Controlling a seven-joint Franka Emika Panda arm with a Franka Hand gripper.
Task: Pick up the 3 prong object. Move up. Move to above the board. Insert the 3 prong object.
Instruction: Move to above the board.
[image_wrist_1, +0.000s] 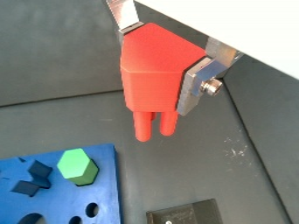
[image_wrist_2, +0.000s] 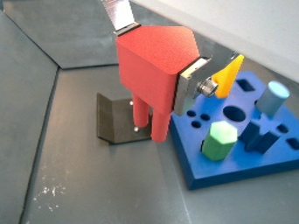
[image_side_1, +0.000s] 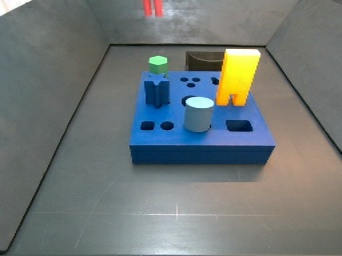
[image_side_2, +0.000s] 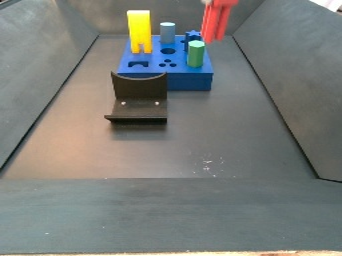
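My gripper (image_wrist_1: 163, 48) is shut on the 3 prong object (image_wrist_1: 152, 74), a red block with an angular top and prongs hanging beneath. Silver fingers (image_wrist_1: 201, 77) clamp its two sides, as also shows in a wrist view (image_wrist_2: 152, 70). It hangs high in the air, off to one side of the board (image_wrist_2: 198, 171), not over it. In both side views only the red piece shows, at the top edge (image_side_1: 154, 8) (image_side_2: 217, 18). The board (image_side_1: 201, 140) (image_side_2: 150, 72) (image_wrist_1: 24, 175) is a thick blue block with round and square holes.
On the board stand a tall yellow block (image_side_1: 241, 75) (image_side_2: 139, 30), a green peg, a dark blue peg (image_side_1: 158, 82) (image_wrist_2: 219, 140) (image_wrist_1: 76, 166) and a light blue cylinder (image_side_1: 199, 113). The fixture (image_side_2: 138, 97) (image_wrist_2: 117, 118) stands on the floor beside the board. Grey walls enclose the floor.
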